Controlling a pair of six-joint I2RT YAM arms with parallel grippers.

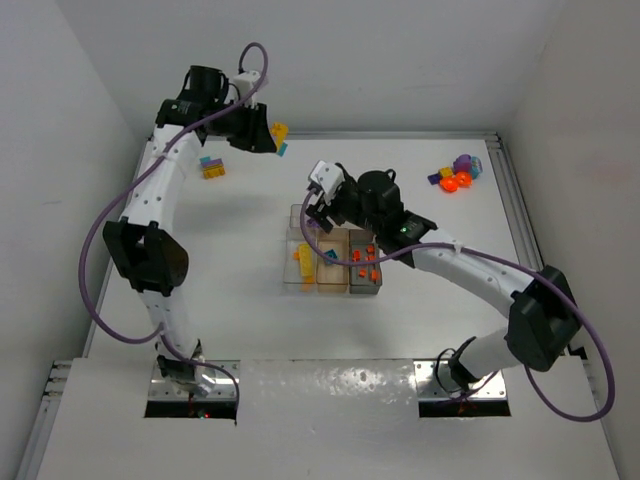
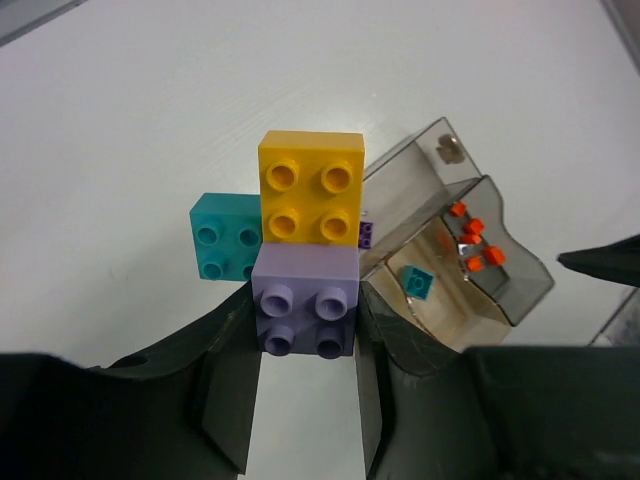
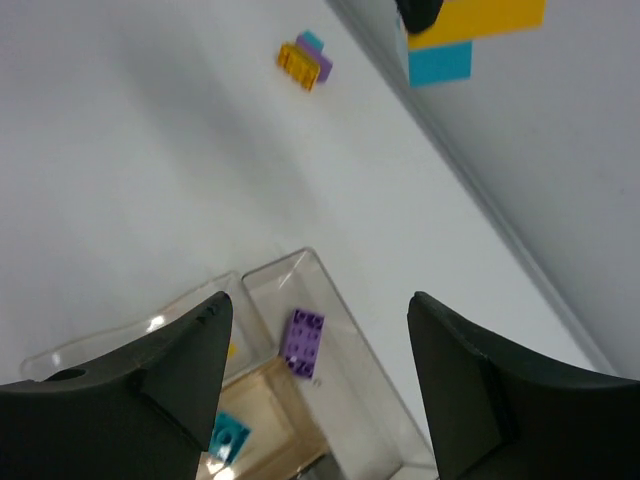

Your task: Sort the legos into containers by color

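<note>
Dark fingers of the left hand [image 2: 303,335] filled the bottom of the left wrist view, pressed together on a lilac brick [image 2: 305,285]. A yellow brick [image 2: 310,185] and a teal brick [image 2: 226,235] were stuck to it, so three colours hung from one narrow grip above the white worktop [image 2: 150,120]. The likely trouble lay there. Released as it was, the joined lump would put mixed colours into a single compartment. Because only the lilac piece was pinched, a knock might also snap the other two off and scatter them. Beyond the lump sat the clear tray [image 2: 520,300], with orange-red bricks [image 2: 475,245] in its grey section and a small teal piece [image 2: 418,283] in the tan one. The right hand [image 3: 320,300] hovered over the tray's wide section with its fingers well apart and nothing between them. A purple brick [image 3: 303,344] lay in that section below. Even from well above, that hand could nudge the light tray if it dropped carelessly. More loose bricks [image 1: 458,175] waited at the far right of the worktop.
</note>
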